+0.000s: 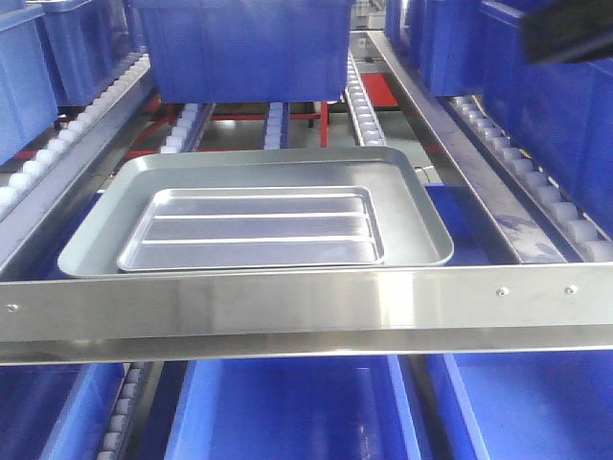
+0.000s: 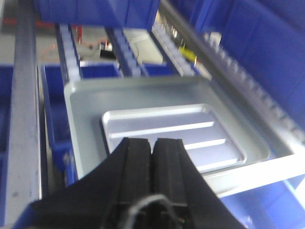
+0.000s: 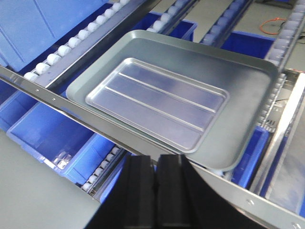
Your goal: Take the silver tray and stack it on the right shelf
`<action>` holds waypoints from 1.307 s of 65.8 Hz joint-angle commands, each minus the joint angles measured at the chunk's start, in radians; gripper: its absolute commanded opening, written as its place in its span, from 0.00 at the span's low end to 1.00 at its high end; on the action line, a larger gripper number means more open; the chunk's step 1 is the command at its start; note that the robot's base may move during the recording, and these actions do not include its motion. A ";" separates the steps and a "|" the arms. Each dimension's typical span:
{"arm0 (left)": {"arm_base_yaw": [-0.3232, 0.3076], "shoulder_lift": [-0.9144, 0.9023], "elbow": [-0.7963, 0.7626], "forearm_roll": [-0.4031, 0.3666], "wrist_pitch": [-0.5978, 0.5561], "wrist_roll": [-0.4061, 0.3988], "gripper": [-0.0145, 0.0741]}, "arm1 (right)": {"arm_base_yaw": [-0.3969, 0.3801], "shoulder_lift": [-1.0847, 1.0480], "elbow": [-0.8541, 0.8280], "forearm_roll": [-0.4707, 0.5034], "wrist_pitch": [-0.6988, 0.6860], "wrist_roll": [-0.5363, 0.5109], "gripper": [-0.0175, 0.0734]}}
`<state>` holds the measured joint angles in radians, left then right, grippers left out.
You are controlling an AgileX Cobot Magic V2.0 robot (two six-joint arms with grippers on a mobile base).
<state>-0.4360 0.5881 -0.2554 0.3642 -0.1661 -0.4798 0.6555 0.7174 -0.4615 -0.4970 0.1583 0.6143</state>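
The silver tray with two long ribs lies flat inside a larger smooth tray, and both rest on the middle of the shelf behind its steel front bar. In the left wrist view the silver tray sits just beyond my left gripper, which is shut on nothing and hovers over the larger tray's near edge. From the right wrist, the silver tray shows past the front bar. My right gripper is shut and empty, on the near side of that bar.
Blue bins stand at the back of the shelf, on both sides and on the level below. Roller rails run front to back. A dark arm part shows at the upper right.
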 commanded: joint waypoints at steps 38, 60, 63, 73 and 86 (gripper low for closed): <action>-0.005 -0.191 -0.021 0.001 -0.100 0.001 0.06 | -0.004 -0.275 0.009 -0.016 0.081 -0.010 0.25; -0.005 -0.191 -0.021 0.001 -0.100 0.001 0.06 | -0.004 -0.275 0.011 -0.016 0.074 -0.016 0.25; -0.005 -0.191 -0.021 0.001 -0.100 0.001 0.06 | -0.018 -0.275 0.012 -0.015 0.074 -0.053 0.25; -0.005 -0.191 -0.021 0.001 -0.100 0.001 0.06 | -0.168 -0.325 0.084 0.219 0.001 -0.280 0.25; -0.005 -0.191 -0.021 0.001 -0.100 0.001 0.06 | -0.458 -0.418 0.313 0.557 -0.408 -0.620 0.25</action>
<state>-0.4360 0.3943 -0.2458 0.3659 -0.1745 -0.4798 0.2692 0.3151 -0.1789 -0.0223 -0.0219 0.0852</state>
